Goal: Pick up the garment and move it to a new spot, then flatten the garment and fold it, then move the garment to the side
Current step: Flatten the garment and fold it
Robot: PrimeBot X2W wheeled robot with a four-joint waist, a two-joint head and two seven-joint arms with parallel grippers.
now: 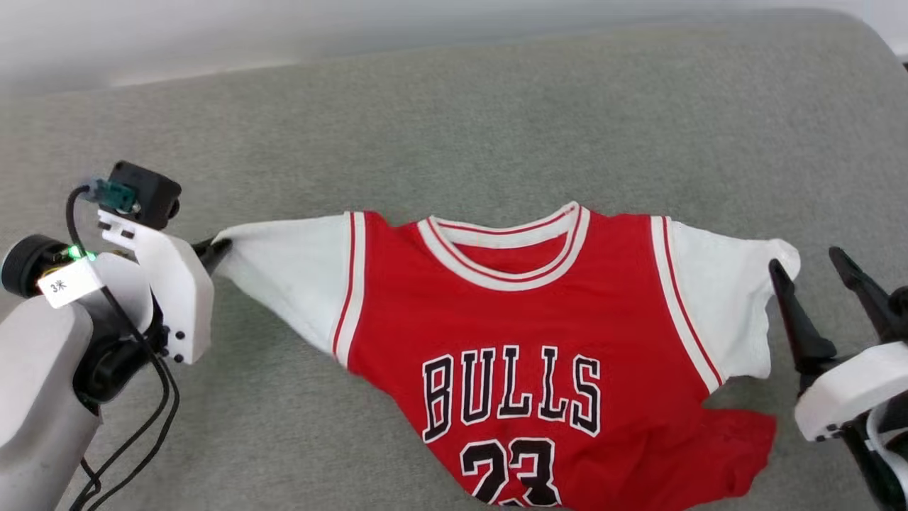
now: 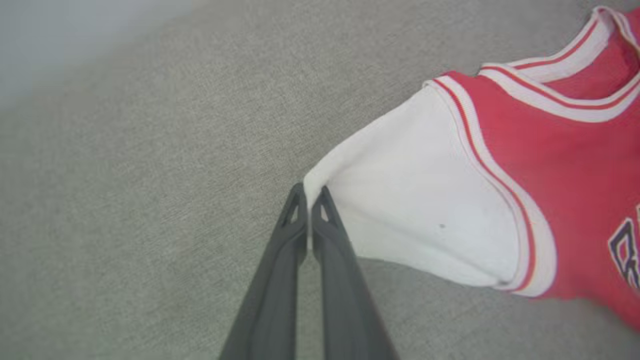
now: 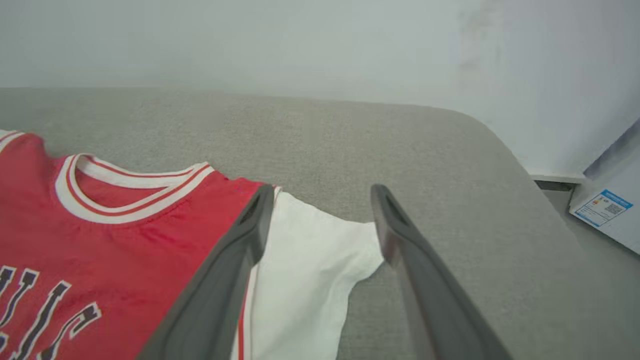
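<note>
The garment (image 1: 525,333) lies face up on the grey padded surface (image 1: 454,128), with its collar toward 12 o'clock in the head view and its printed front running off the frame at 6 o'clock. The body is mostly flat. The hem corner (image 1: 738,454) at 5 o'clock is rumpled and folded over.

The left sleeve (image 1: 284,284) is drawn out toward 9 o'clock. The left gripper (image 1: 216,250) is clenched on that sleeve's tip, with cloth pinched between the closed fingertips (image 2: 295,200).

The right sleeve (image 1: 723,298) points toward 3 o'clock. The right gripper (image 1: 809,261) stands released, its jaws wide apart on either side of the sleeve's outer edge. Contact with the cloth cannot be confirmed.

Judged step: flattening.
- Lower the right gripper until both layers of the sleeve edge sit between the fingers, then close.
- Keep the left grip steady.
- Draw the sleeves apart evenly along the 9-to-3 line.
- Smooth the hem corner afterwards.
</note>
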